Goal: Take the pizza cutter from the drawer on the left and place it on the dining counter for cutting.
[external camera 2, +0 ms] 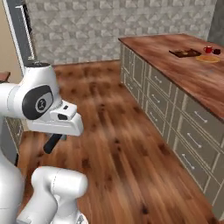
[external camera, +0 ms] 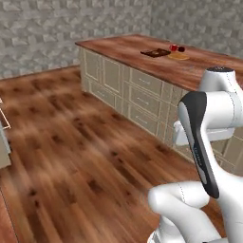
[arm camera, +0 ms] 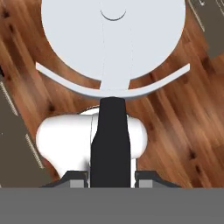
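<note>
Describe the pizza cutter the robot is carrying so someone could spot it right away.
Look along the gripper in the hand view, above the wood-plank floor. Clamped there is the pizza cutter: a black handle widening into a large pale grey disc blade with a curved guard, unlike anything nearby.

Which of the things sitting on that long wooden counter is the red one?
The small red cup-like item, just behind the flat tan round on the dining counter.

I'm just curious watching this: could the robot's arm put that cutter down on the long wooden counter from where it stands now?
Probably not yet. The gripper holds the pizza cutter low over the floor, and the dining counter stands across a stretch of open floor. Nothing blocks the way; the base likely needs to drive closer first.
</note>
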### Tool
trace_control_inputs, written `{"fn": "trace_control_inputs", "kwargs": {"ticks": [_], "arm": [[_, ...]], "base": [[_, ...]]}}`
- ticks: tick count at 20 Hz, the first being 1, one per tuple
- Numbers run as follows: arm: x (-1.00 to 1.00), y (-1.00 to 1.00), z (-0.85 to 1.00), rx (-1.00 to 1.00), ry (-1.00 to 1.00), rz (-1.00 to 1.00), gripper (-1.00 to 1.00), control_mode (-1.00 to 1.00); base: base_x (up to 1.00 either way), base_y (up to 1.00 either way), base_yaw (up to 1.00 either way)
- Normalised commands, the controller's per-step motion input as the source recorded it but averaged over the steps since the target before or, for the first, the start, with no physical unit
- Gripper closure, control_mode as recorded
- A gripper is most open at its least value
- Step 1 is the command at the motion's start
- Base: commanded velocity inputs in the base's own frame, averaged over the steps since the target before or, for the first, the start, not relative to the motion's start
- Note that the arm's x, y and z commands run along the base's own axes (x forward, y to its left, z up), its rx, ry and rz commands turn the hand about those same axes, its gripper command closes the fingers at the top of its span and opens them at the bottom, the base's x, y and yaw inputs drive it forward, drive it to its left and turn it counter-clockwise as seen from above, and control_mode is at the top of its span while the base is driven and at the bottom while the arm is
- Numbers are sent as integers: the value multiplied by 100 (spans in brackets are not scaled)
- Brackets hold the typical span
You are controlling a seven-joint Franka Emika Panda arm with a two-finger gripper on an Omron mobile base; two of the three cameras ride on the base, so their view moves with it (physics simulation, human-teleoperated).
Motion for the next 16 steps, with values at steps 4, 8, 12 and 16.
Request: {"fn": "trace_control_inputs", "kwargs": {"ticks": [4, 8, 12, 16], "arm": [[0, 0, 0, 0, 0, 0, 100, 100], [0, 0, 0, 0, 0, 0, 100, 100], [0, 0, 0, 0, 0, 0, 100, 100], [0, 0, 0, 0, 0, 0, 100, 100]], "base": [[50, 0, -71], [69, 1, -61], [78, 39, -61], [83, 80, -55]]}}
